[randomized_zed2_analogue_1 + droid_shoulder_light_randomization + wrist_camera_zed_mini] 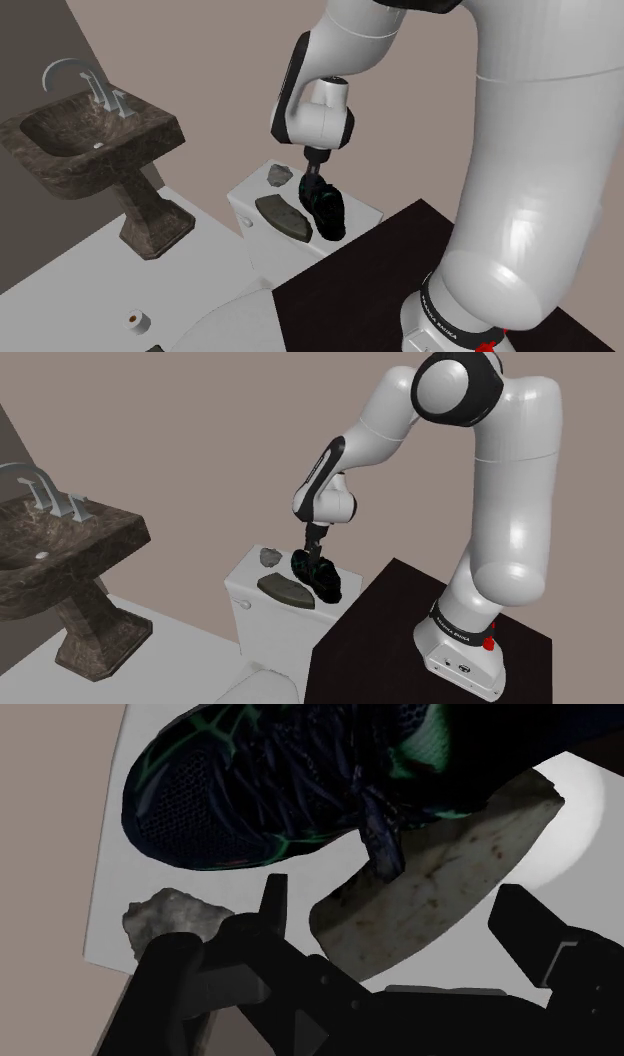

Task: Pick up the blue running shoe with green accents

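Blue running shoe (pixel 280 784), dark mesh with green lines, lies on white toilet tank lid (pixel 245 567), toe toward grey rock (pixel 269 558), side against speckled stone wedge (pixel 430 904). Gripper (pixel 395 894) hangs just above shoe, pointing down. Fingers (pixel 272 899) spread apart, touching nothing, so shoe not held. Likely reason for the spread: to straddle the upper before closing. No brand legible on shoe. Print on arm base (pixel 455 634) too small to read.
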You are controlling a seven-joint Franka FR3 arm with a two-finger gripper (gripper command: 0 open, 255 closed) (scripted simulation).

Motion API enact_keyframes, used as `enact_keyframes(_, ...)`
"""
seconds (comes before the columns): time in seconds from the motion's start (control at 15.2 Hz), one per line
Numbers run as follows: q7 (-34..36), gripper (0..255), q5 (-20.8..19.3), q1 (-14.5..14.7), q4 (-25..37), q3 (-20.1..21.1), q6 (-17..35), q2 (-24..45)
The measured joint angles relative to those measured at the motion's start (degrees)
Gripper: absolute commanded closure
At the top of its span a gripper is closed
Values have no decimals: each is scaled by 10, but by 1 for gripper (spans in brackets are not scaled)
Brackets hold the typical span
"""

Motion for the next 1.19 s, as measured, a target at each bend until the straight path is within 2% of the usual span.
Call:
enact_keyframes(0.2, -22, 0, 23, -14, 9, 17, 16, 25)
enact_keyframes(0.26, -26, 255, 26, -16, 11, 20, 18, 29)
enact_keyframes(0.92, -29, 255, 29, -18, 13, 23, 19, 32)
enact_keyframes(1.19, -7, 255, 6, -4, 3, 3, 3, 7)
